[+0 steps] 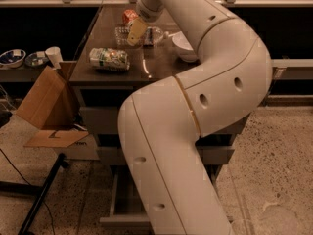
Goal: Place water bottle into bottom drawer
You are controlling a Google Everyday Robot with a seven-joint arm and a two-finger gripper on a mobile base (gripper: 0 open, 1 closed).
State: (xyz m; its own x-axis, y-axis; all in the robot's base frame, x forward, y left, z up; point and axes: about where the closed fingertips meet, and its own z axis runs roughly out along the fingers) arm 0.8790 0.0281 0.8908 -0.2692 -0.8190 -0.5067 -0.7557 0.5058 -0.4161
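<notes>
The water bottle (151, 35), clear and ribbed, lies on its side near the back of the dark tabletop (156, 67). My gripper (137, 31) hangs at the end of the big white arm, right over the bottle's left half and still a little above it. The arm hides part of the bottle. The bottom drawer (114, 199) is pulled open at the foot of the cabinet; my arm covers most of it, so only its left wall and part of the grey floor show.
A crushed green-and-white can (109, 58) lies at the table's front left. A red-orange can (129, 15) stands behind the bottle. A white bowl (182, 45) sits to its right. An open cardboard box (45, 102) and a black stand leg (39, 199) are on the floor at left.
</notes>
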